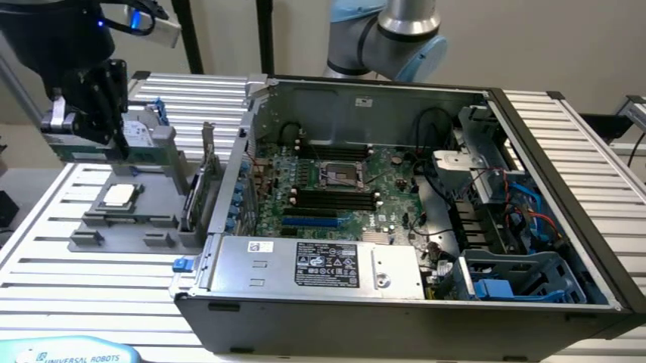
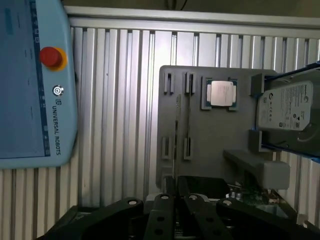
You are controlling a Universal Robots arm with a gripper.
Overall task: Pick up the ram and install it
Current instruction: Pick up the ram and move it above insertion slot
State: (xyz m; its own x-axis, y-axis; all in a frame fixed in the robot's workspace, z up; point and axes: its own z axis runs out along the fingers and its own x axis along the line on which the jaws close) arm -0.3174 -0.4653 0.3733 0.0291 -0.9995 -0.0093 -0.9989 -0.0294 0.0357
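Lying open across the exterior view's right, the computer case (image 1: 333, 94) exposes its motherboard (image 1: 399, 162), whose black memory slots (image 1: 333, 198) appear unfilled. On the exterior view's left, a grey fixture (image 1: 121, 238) carries an upright hard drive (image 1: 153, 138), an expansion card (image 1: 207, 178) and a processor (image 1: 119, 194). Above that fixture the gripper (image 1: 89, 144) is seen with its jaws drawn nearly together, apparently clamped on the ram (image 1: 91, 154). The ram's green edge shows just beneath the fingers, well apart from the case. The lift is judged best done straight up, with the stick level and squarely gripped, so that the other ram stick just beside it is not caught.
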